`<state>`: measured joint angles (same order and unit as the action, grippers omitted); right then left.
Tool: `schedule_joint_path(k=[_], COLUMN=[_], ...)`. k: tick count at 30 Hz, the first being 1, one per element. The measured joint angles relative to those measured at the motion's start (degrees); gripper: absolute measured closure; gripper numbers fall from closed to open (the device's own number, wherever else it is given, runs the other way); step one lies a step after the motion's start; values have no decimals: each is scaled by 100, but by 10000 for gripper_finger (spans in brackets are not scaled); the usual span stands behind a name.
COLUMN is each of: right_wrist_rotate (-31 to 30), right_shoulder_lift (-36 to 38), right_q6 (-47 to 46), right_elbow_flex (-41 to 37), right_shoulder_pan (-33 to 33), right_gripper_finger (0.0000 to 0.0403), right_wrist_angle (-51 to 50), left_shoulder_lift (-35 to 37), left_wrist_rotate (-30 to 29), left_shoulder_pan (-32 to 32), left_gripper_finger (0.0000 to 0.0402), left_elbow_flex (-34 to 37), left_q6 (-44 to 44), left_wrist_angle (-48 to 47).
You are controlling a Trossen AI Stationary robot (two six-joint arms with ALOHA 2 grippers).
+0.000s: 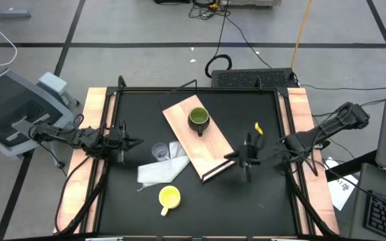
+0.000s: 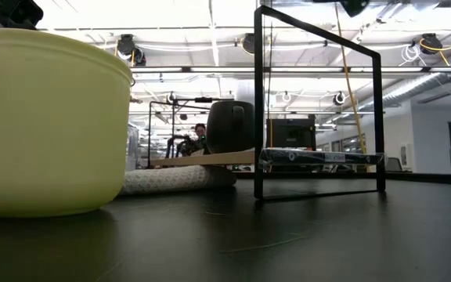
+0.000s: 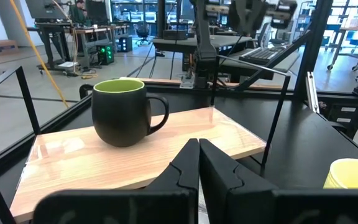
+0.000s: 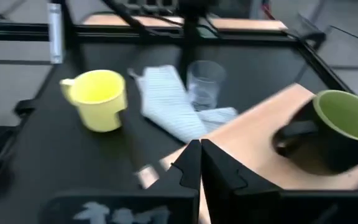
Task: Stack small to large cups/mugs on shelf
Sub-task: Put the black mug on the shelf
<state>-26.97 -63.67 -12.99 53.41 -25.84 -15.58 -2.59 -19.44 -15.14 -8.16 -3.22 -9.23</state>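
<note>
The shelf lies slantwise in the middle of the black table, its dark-edged short end pointing toward the right gripper, which sits just off that end with its fingers pressed together and nothing between them. The olive-green mug stands upright on the shelf, near the end away from the dark strip. On the shelf's other long side the white cloth tucks against the board, and the clear cup stands at the cloth's edge. The yellow mug sits on bare tabletop beyond the cloth, apart from the shelf. The left gripper waits past the clear cup from the shelf, fingers likewise closed and empty. Open black surface lies on the right gripper's side of the shelf.

From table height, the shelf's near end is seen held up by its black wire frame, which the overhead camera does not reveal. The left wrist view shows the green mug's handle pointing along the board.
</note>
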Motion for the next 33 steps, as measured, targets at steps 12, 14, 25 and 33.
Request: schedule_joint_path(k=[12,14,25,33], right_wrist_rotate=[-3,-5,-1,3], right_shoulder_lift=[624,627,627,624], right_q6=[434,577,1044,1394], right_elbow_flex=[-1302,-1350,-2290,-3157], right_shoulder_pan=[-434,-429,-460,-804], right_gripper_finger=[403,403,403,403], right_wrist_angle=[1157,1159,2916,4484], left_shoulder_lift=[0,0,0,0], left_wrist_rotate=[2,1,2,179], left_shoulder_pan=[-2,0,-2,-2], left_gripper_finger=[392,392,392,392], left_elbow_flex=[0,1,0,0], left_q6=[-1,-37,-470,-494], left_wrist_angle=[0,0,125,389])
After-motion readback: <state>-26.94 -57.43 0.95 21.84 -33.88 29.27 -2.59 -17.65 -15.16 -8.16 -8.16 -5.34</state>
